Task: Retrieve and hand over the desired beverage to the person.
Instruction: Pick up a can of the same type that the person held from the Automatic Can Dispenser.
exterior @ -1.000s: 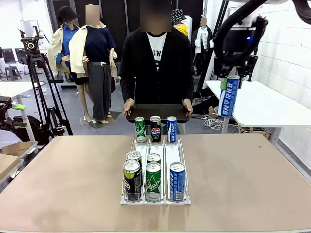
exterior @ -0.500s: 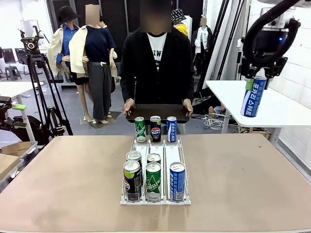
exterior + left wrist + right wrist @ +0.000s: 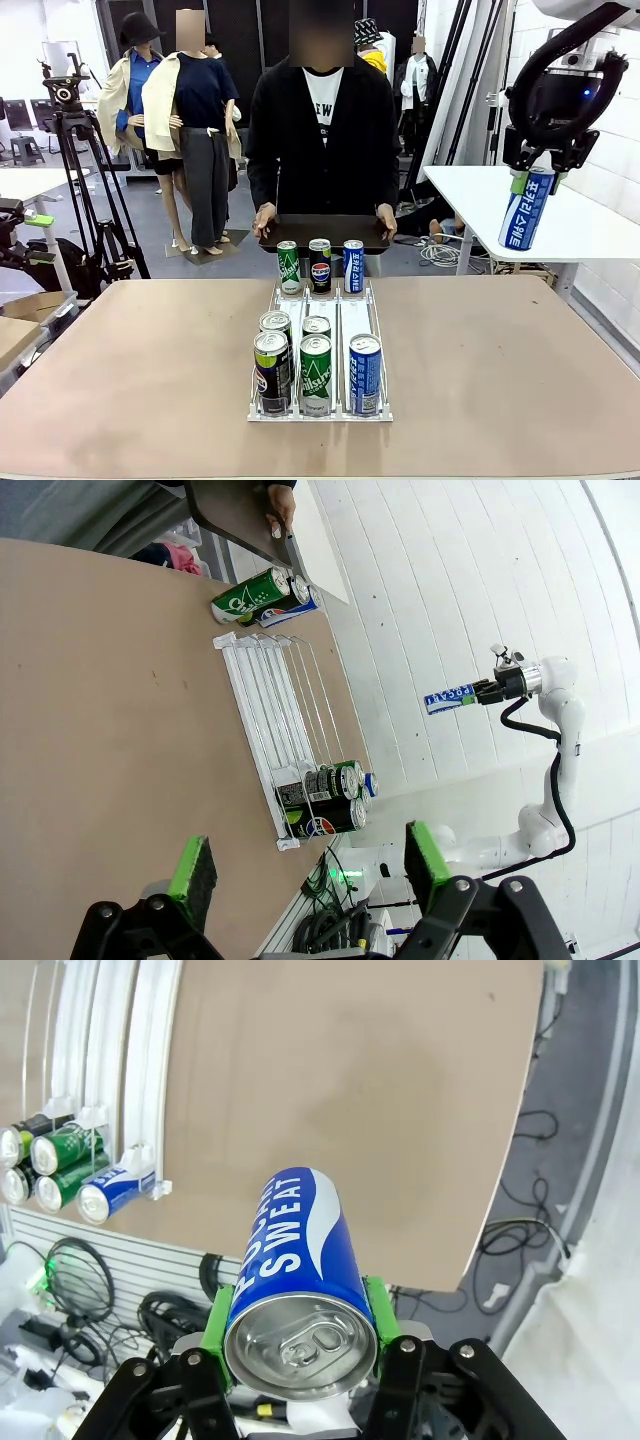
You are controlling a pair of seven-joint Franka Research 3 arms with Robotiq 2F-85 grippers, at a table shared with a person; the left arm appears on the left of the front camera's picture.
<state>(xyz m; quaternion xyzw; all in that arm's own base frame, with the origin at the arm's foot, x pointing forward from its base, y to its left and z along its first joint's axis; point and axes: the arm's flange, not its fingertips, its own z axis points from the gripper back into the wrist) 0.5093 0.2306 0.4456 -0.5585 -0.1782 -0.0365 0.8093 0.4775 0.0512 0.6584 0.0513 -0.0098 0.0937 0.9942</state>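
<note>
High over the table's right side, my right gripper (image 3: 537,176) is shut on a blue Pocari Sweat can (image 3: 526,208) that hangs tilted. In the right wrist view the same can (image 3: 298,1259) sits between the green pads (image 3: 217,1321), its top facing the camera. The person (image 3: 322,120) stands at the far edge in a black cardigan, holding a black tray (image 3: 322,232) with both hands. My left gripper (image 3: 310,865) is open and holds nothing, well above the table. In the left wrist view the blue can (image 3: 447,697) shows far off.
A white rack (image 3: 355,310) in the table's middle has three cans at its far end and several at its near end. The brown table (image 3: 500,350) is bare to either side. A white side table (image 3: 570,215) stands right, a tripod (image 3: 80,150) left.
My right gripper has carried the blue can to the right and slightly down. The person, tray and rack cans have stayed put.
</note>
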